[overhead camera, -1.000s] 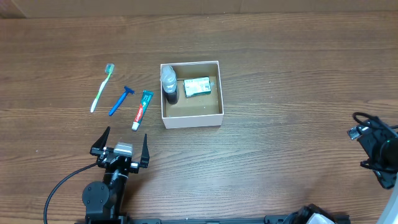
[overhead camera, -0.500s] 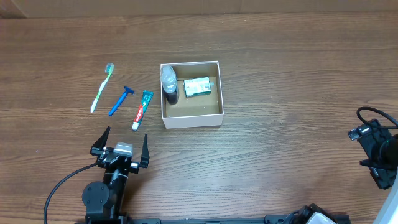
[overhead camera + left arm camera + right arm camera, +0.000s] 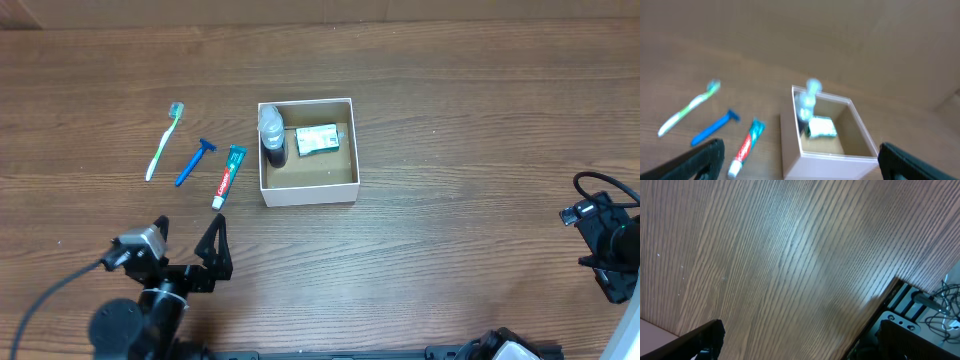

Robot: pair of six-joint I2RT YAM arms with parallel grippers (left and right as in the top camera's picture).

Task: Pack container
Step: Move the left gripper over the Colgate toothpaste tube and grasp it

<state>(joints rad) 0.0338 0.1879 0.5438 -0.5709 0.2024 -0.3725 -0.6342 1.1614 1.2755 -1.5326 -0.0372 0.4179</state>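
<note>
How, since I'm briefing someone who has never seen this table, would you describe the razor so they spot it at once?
Find the white-walled container near the middle of the wooden table; three toiletries lie in a row left of it. The razor is the middle one, between the toothbrush and the toothpaste tube. It alone is solid blue, with a T-shaped head.

Container [image 3: 308, 193]: bottle [image 3: 272, 135] along left wall, green packet [image 3: 317, 138] at back; front floor strip free. Toothpaste [image 3: 228, 176] near left wall outside. Open bench [image 3: 460, 150] right.
</note>
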